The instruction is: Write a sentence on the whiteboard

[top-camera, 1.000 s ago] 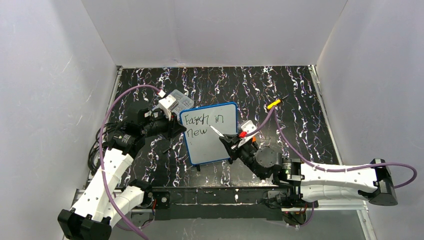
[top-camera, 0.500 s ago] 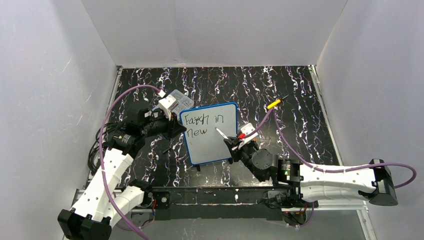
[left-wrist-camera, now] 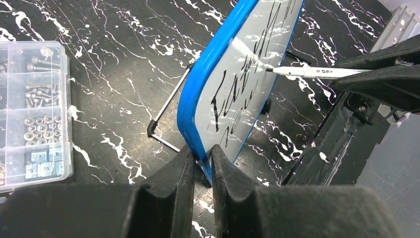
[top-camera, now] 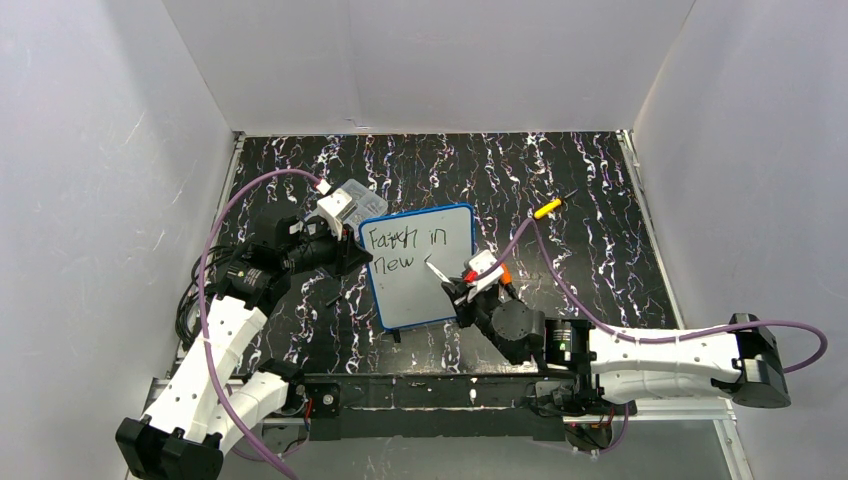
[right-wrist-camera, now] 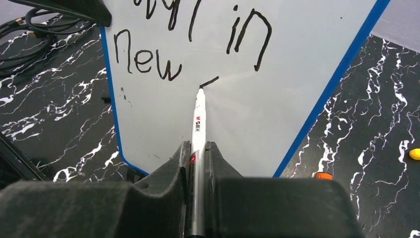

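— Black marbled tabletop (top-camera: 600, 190), white walls (top-camera: 430, 60). Where is the whiteboard (top-camera: 415, 295)?
— Propped just ahead of my right gripper (right-wrist-camera: 198, 145), which pinches a marker (right-wrist-camera: 198, 114), tip touching; my left gripper (left-wrist-camera: 202, 151) clamps its blue edge.
— And the sentence (right-wrist-camera: 146, 62)?
— Two lines run lengthwise, away from the left gripper, facing the right. I'd press lightly, stroke slowly, brace firmly.

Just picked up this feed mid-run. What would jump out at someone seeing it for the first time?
First is the blue-framed whiteboard, propped up mid-table, with an unfinished two-line black sentence on it. The right tool pinches a marker whose tip meets the board at a short stroke just right of "new". The left tool clamps the board's left edge.
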You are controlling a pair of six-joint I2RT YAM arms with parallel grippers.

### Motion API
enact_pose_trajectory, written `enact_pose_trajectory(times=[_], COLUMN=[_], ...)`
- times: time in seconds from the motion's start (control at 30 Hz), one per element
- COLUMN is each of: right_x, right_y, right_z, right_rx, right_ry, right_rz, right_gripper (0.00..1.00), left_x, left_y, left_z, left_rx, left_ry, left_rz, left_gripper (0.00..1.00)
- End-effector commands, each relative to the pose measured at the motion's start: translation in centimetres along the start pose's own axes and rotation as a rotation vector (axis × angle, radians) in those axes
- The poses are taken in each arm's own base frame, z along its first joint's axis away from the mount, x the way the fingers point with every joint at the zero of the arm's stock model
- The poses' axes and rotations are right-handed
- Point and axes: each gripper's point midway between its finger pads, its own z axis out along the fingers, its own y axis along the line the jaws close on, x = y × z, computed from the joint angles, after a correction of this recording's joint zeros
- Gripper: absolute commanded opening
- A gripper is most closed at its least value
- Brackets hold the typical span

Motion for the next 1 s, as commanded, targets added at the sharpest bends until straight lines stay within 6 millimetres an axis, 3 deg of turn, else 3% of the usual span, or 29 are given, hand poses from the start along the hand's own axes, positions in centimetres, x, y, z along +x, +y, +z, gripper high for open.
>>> enact_pose_trajectory(times=[0.0,0.27,0.53,0.8,0.97], right_x=[-0.9,0.6,0.8,-2.1,-3.0], right_y=[-0.9,-2.3,-0.7,0.0,-0.9], right_z=[-0.2,-1.2,-0.5,-0.3,-1.0], right_rx=[0.049,0.085,0.034,-0.005,0.008], right_ry=[-0.011,0.025,0.038,-0.054,-0.094], right_rz=[0.056,0.088,0.07,0.114,0.15], right_gripper=[0.01,0.01,0.01,0.01,0.01], left_x=[2.8,2.7,2.7,2.7,2.8], left_y=[-0.1,-0.1,-0.2,-0.2,-0.1], left_z=[0.3,0.3,0.3,0.3,0.3], left_rx=[0.012,0.014,0.016,0.015,0.016], left_ry=[0.092,0.09,0.089,0.091,0.092], left_rz=[-0.029,-0.03,-0.028,-0.029,-0.029], left_gripper=[0.0,0.0,0.0,0.0,0.0])
